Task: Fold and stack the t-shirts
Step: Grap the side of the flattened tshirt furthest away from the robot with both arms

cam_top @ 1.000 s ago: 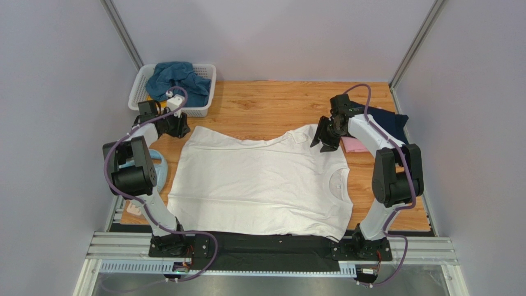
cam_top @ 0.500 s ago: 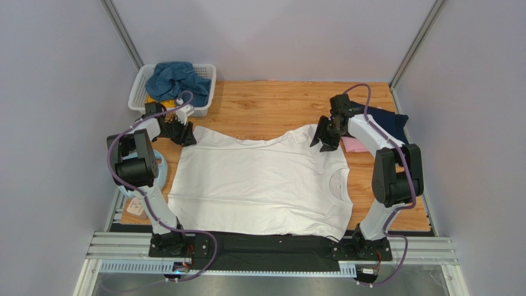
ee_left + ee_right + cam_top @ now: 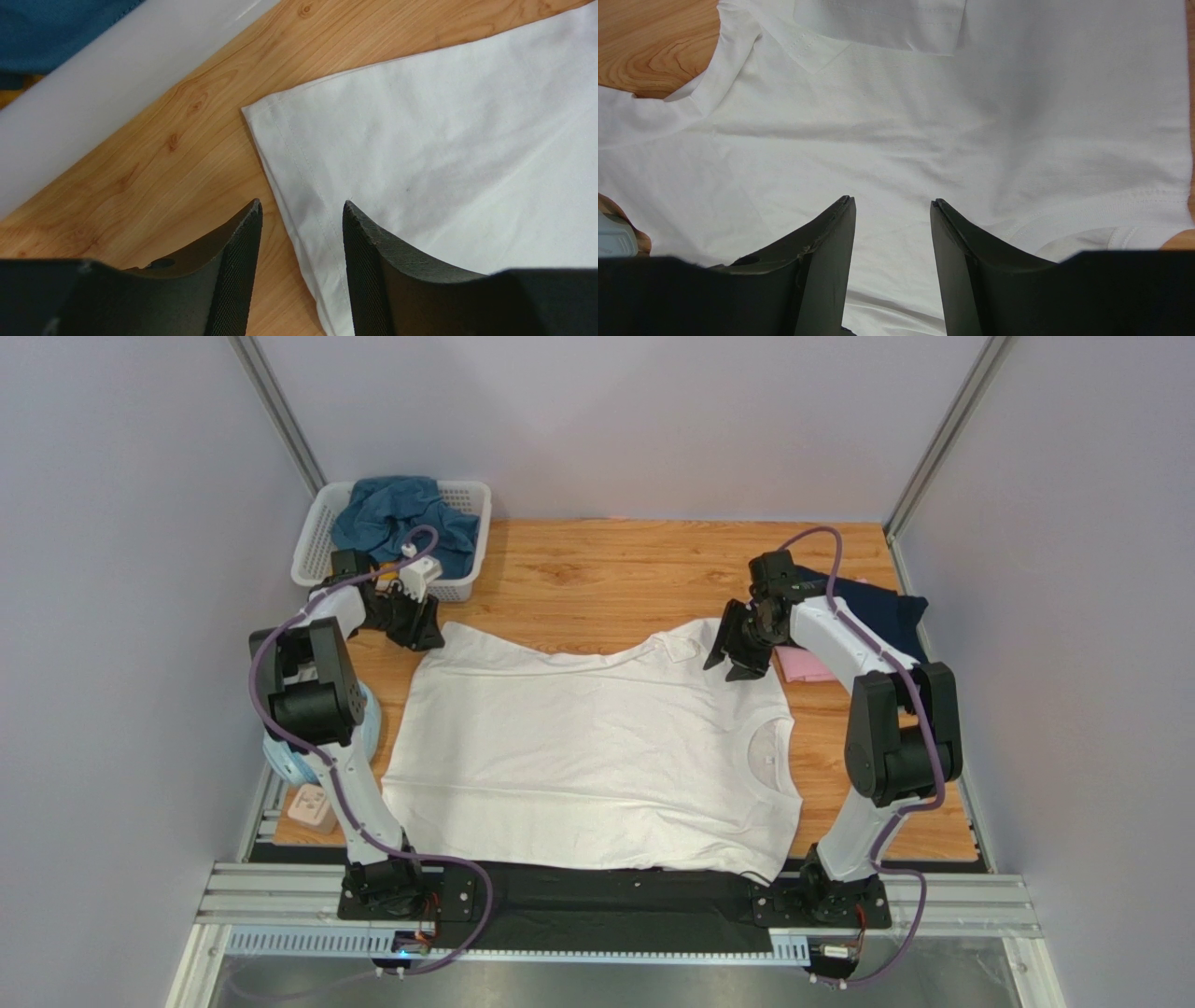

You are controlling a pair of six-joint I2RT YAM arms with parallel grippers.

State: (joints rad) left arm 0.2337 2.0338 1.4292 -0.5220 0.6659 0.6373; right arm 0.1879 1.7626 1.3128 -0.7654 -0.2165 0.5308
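A large white t-shirt [image 3: 589, 749] lies spread flat on the wooden table, collar to the right. My left gripper [image 3: 417, 627] is open at its far left corner; in the left wrist view the hem corner [image 3: 281, 133] lies just ahead of the open gripper [image 3: 302, 210], the hem edge running between the fingers. My right gripper [image 3: 735, 655] is open over the far right sleeve and shoulder; the right wrist view shows white cloth [image 3: 948, 126] under the open gripper [image 3: 892, 203]. A teal-blue shirt [image 3: 400, 511] sits in the basket. Navy [image 3: 884, 609] and pink [image 3: 800, 665] shirts lie at the right.
A white slatted basket [image 3: 320, 546] stands at the far left corner; its rim shows in the left wrist view [image 3: 105, 77]. Light-blue headphones [image 3: 288, 756] lie at the left table edge. A small white object [image 3: 312, 808] sits near the left front.
My left arm has swung toward the shirt's far left corner, the gripper moving right and a little lower. The right arm and the shirt have not moved.
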